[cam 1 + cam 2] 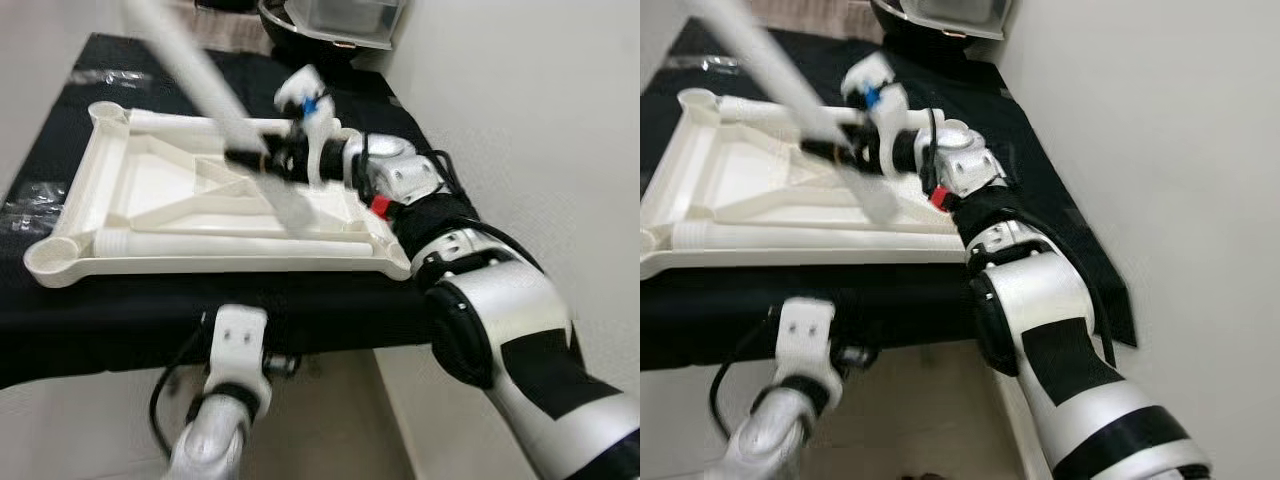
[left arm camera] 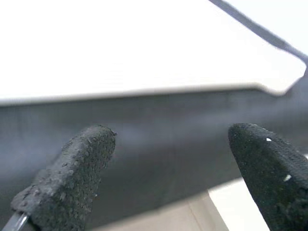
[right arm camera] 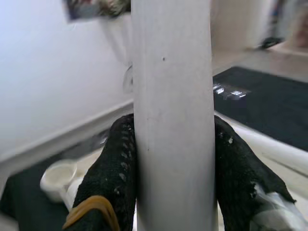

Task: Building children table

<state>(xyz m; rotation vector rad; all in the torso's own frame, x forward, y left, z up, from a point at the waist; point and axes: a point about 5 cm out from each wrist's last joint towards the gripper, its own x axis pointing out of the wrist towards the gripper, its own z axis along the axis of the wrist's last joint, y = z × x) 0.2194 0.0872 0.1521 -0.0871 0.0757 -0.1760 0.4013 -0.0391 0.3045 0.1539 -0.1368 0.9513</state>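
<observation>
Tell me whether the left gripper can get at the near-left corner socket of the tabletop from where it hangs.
Probably not yet: the left gripper hangs open by the black table's front edge, well to the right of the socket on the white tabletop.

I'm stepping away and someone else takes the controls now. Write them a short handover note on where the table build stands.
Right gripper: shut on the long white plastic table leg, held tilted above the tabletop, blurred in the head views.
Left gripper: open, holding nothing, low by the front edge of the black-covered bench.
White plastic tabletop panel: lying underside up on the bench, round corner sockets showing. Two more white leg tubes lie inside its frame.
Done: one leg picked up.
Left: no leg stands in a socket yet; seat the held leg, then the others.
</observation>
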